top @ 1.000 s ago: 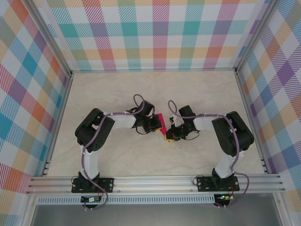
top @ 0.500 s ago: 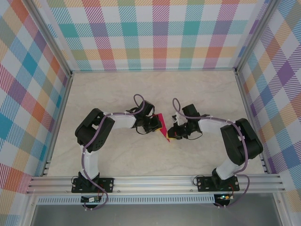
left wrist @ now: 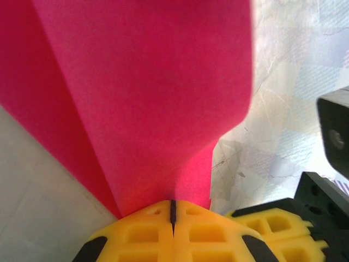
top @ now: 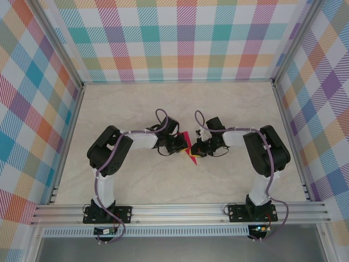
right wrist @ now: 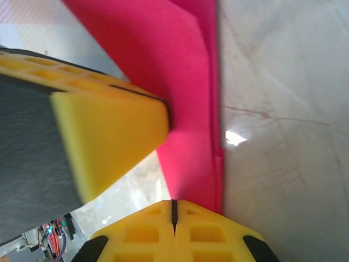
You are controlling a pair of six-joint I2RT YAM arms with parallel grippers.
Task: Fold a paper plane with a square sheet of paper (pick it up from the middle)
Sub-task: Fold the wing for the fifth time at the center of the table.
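The folded magenta-pink paper sheet (top: 191, 155) sits mid-frame over the pale marbled tabletop (top: 234, 109). The left claw (left wrist: 172, 210) and the right claw (right wrist: 173, 210) are each pinched fully closed on it, from opposite sides.

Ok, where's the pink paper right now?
In the top view the pink paper is near the middle of the table, pinched between the left gripper and the right gripper.

I work in a lab test booth: a marbled table (top: 136, 103) boxed in by metal rails (top: 180, 210) and bright checked panels (top: 180, 38).
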